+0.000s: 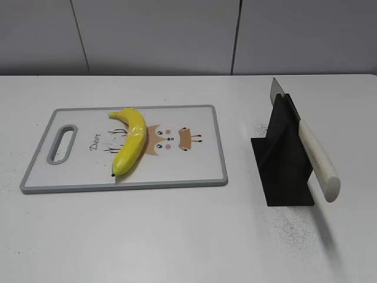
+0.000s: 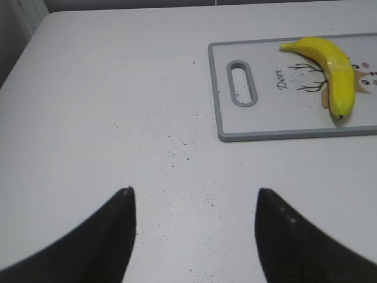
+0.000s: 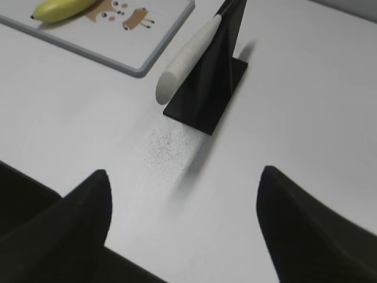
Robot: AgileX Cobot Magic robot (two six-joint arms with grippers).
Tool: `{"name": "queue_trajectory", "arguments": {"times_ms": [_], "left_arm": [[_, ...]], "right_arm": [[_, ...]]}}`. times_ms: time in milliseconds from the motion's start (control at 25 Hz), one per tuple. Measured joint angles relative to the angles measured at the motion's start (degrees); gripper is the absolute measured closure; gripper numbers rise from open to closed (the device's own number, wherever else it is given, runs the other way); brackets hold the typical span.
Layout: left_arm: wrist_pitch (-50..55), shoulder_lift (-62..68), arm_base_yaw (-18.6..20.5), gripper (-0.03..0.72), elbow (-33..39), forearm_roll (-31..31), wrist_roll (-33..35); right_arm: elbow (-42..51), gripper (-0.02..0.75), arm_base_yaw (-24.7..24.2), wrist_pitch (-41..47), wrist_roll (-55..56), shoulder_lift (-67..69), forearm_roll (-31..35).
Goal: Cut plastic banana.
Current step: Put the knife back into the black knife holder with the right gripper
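The plastic banana [image 1: 131, 141] is glossy yellow, curved, whole, and lies on the cutting board [image 1: 200, 174] left of centre. It also shows in the left wrist view [image 2: 333, 68] and at the top left of the right wrist view [image 3: 59, 9]. A knife with a white handle [image 1: 318, 159] rests slanted in a black stand [image 1: 283, 162], blade tip up; the right wrist view shows the handle [image 3: 185, 59] too. My left gripper [image 2: 191, 194] is open and empty over bare table, left of the board. My right gripper [image 3: 184, 177] is open and empty, short of the stand. Neither gripper shows in the exterior view.
The board [image 2: 283, 134] has a grey rim, a handle slot [image 1: 62, 143] at its left end and a deer drawing. Dark specks lie on the white table around the stand [image 3: 203, 88] and left of the board. A grey wall stands behind the table.
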Motion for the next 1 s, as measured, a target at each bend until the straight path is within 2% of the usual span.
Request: {"name": "queue_trajectory", "arguments": {"times_ms": [200, 640, 1000], "left_arm": [[0.0, 0.0, 0.0, 0.098, 0.0, -0.1, 0.0], [0.0, 0.0, 0.0, 0.100, 0.0, 0.0, 0.0], [0.0, 0.0, 0.0, 0.100, 0.0, 0.0, 0.0]], "right_arm": [[0.0, 0.161, -2.1, 0.1, 0.0, -3.9, 0.4], [0.0, 0.165, -20.2, 0.1, 0.0, -3.9, 0.4], [0.0, 0.177, -21.4, 0.1, 0.0, -3.9, 0.4]]}}
